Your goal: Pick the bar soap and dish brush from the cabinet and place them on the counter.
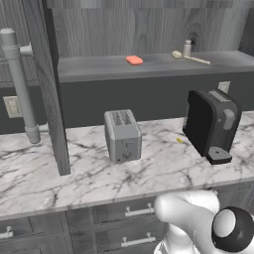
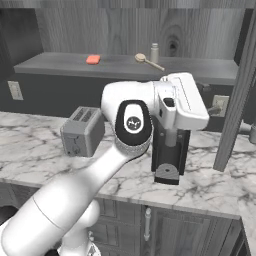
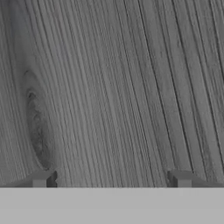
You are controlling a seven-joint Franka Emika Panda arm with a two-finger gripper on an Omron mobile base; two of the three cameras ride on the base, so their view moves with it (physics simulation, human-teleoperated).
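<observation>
- The jaws stand wide apart with nothing between them, facing grey wood grain in the hand view.
- The small flat orange-red bar soap [image 1: 134,60] lies on the dark grey cabinet [image 1: 149,30] shelf, the slim tan dish brush [image 1: 190,58] well to its right.
- I'd approach the soap level, clear of the small beige bottle [image 1: 187,48].
- The white marble bench [image 1: 74,173] carries a grey toaster [image 1: 122,135] and a black coffee machine [image 1: 212,125]; open space lies left.
</observation>
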